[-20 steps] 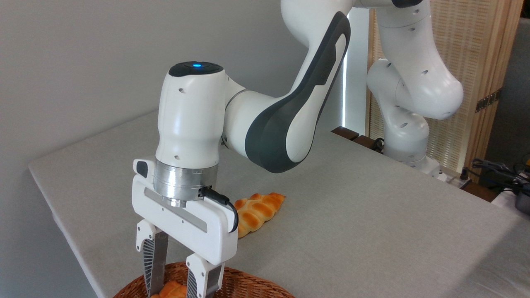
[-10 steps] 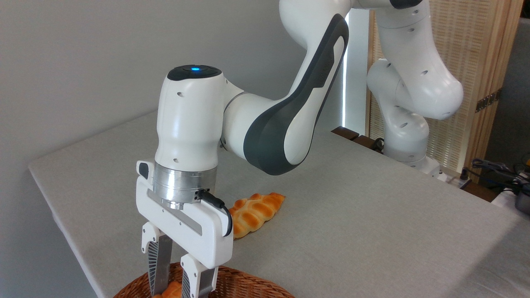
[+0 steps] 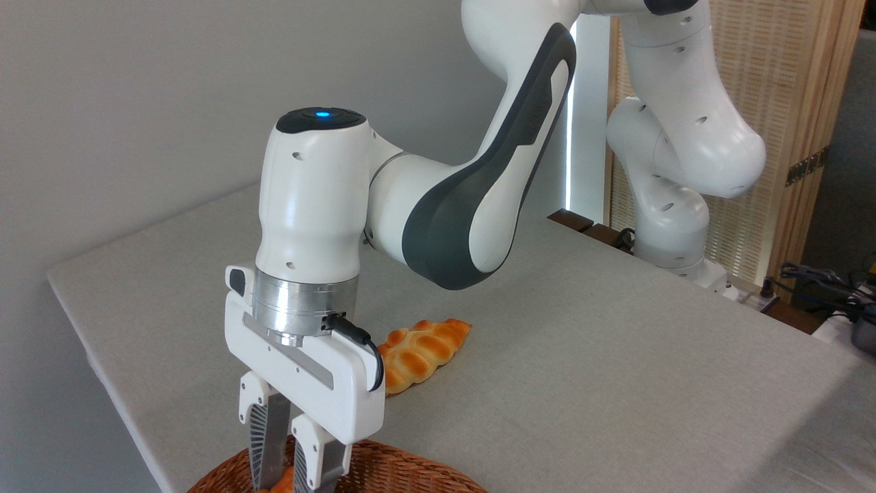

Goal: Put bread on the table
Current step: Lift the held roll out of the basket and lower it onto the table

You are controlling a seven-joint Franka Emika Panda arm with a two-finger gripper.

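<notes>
Bread (image 3: 282, 479) sits between open fingers in basket (image 3: 390, 472) on cloth-topped table (image 3: 582, 356).

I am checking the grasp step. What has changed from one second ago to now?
The end effector has begun closing its fingers, from wide apart to a little narrower, around the small orange-brown bun in the brown wicker basket. The long braided golden loaf and grey cloth table stayed as they were.

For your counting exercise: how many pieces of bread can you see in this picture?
2. A braided loaf lies on the table behind the gripper; a bun sits between the fingers, in the basket. The basket is cut off, so more may be hidden.
</notes>
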